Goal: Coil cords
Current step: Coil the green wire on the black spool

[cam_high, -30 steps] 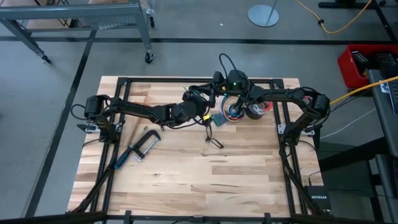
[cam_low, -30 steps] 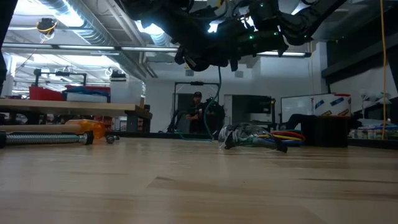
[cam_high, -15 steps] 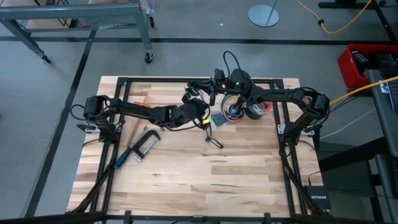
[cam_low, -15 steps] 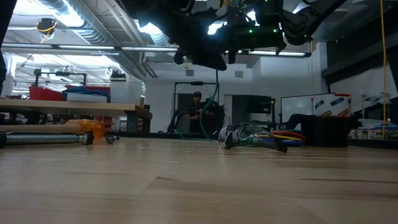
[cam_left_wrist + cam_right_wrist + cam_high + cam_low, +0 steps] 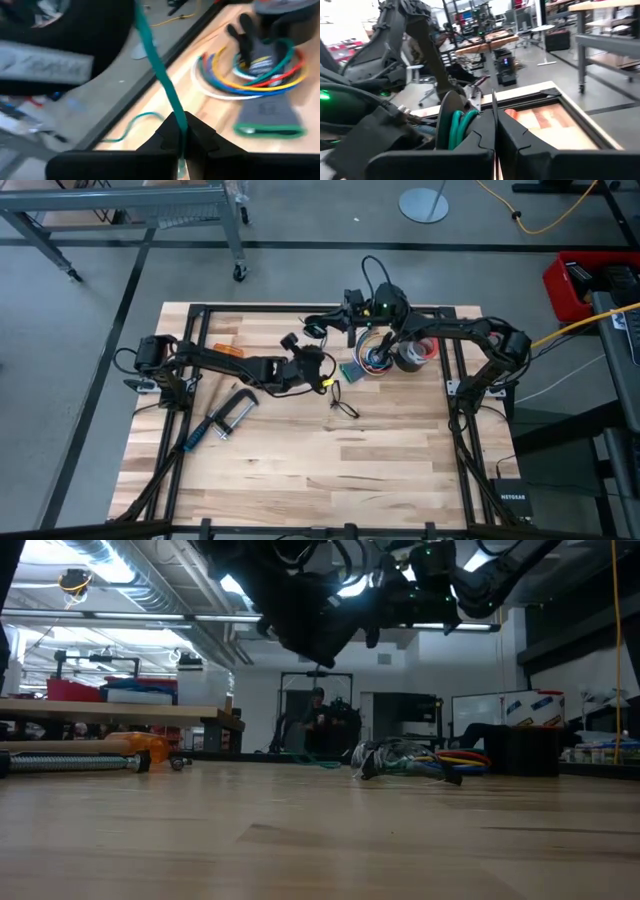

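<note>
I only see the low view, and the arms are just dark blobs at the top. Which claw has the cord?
Observer: The left claw is shut on the cord. The left wrist view shows it pinched there.
Operator: What about the other claw?
Observer: The right claw is shut too, and loops of cord sit right beside it.
Operator: Where are they over the table?
Observer: From above, the right claw is by the table's far edge. The left claw is a bit nearer the middle. Both are just left of the bundle of coloured wires.
</note>
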### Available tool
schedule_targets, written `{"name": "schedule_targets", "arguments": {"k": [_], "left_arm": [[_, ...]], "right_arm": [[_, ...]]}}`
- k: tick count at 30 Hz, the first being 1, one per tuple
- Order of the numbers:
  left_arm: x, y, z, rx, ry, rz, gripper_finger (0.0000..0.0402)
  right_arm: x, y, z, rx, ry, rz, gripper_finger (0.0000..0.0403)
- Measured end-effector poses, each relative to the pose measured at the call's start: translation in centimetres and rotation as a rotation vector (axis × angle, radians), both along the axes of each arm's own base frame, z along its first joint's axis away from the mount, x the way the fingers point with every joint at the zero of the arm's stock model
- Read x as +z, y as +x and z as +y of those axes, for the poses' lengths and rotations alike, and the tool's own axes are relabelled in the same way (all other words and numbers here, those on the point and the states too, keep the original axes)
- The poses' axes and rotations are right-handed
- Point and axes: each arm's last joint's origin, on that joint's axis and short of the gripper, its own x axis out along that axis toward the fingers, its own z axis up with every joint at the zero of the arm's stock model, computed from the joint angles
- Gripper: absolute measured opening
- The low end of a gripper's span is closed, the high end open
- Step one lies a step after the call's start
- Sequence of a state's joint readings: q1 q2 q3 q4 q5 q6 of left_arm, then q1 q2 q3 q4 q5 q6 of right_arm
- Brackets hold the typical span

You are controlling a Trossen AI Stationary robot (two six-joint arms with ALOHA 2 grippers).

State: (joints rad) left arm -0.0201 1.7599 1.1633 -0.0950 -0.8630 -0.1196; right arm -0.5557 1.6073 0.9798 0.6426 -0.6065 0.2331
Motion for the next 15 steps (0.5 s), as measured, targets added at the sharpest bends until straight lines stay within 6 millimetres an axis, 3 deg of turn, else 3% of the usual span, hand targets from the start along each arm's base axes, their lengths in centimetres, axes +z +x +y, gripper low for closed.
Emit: {"name": "schedule_targets", "arguments": {"k": [15], "left_arm": [[-0.9,-0.8,0.1,0.069,0.019,0.077,0.0062]], "right_arm": [[0.3,-1.3,-1.6,0.069,0.018,-0.003,0.0003]]}}
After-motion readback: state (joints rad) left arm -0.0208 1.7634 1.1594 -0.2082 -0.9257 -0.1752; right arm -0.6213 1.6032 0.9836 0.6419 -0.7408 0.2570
